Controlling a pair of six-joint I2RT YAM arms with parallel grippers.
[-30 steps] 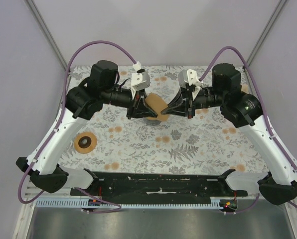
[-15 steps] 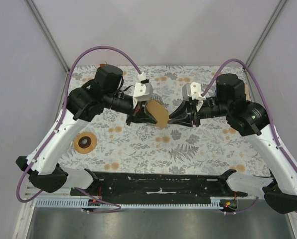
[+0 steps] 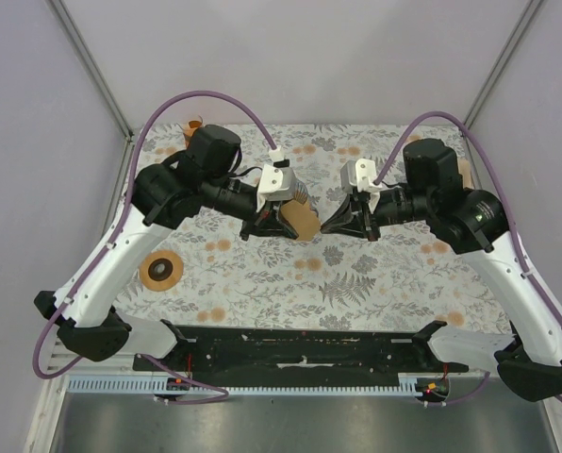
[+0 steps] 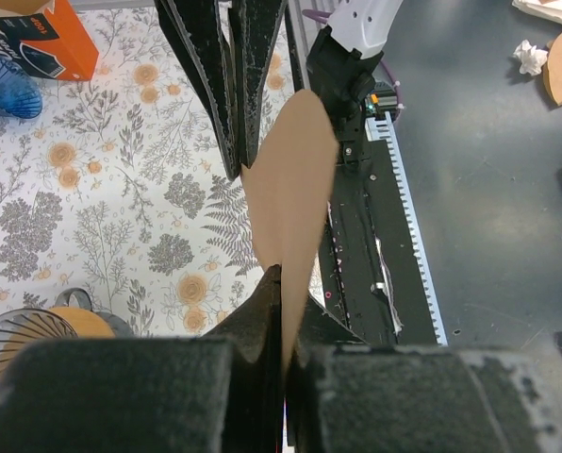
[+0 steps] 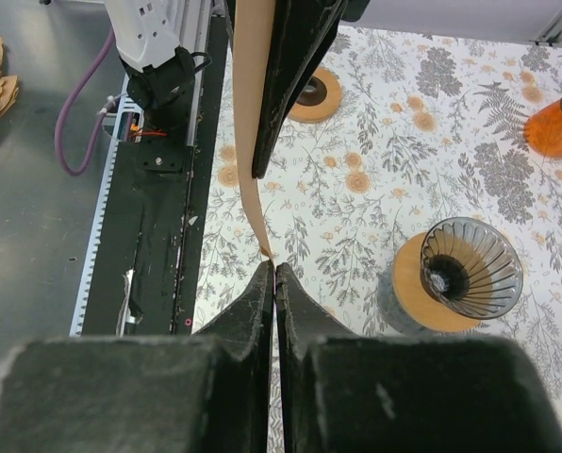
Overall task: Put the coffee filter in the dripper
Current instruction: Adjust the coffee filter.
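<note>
A brown paper coffee filter (image 3: pixel 304 221) hangs in the air over the middle of the table, edge-on in both wrist views. My left gripper (image 4: pixel 283 283) is shut on one end of the filter (image 4: pixel 290 189). My right gripper (image 5: pixel 273 267) faces it from the right, its jaws closed with the filter's (image 5: pixel 251 113) lower corner pinched at their tips. The glass dripper (image 5: pixel 470 266) stands on its round wooden base on the flowered cloth, below and behind the grippers. It also shows at the lower left of the left wrist view as the dripper (image 4: pixel 22 338). In the top view it is mostly hidden.
A wooden ring (image 3: pixel 161 270) lies on the cloth at the left. An orange box (image 4: pixel 45 42) and a blue ribbed object (image 4: pixel 3 85) stand at the back right, an orange bottle (image 5: pixel 559 123) at the back left. A black rail (image 3: pixel 300 344) runs along the near edge.
My right gripper let go of the filter, drew back a little, then closed again on its corner. The left gripper shut on the filter and carried it slightly nearer.
</note>
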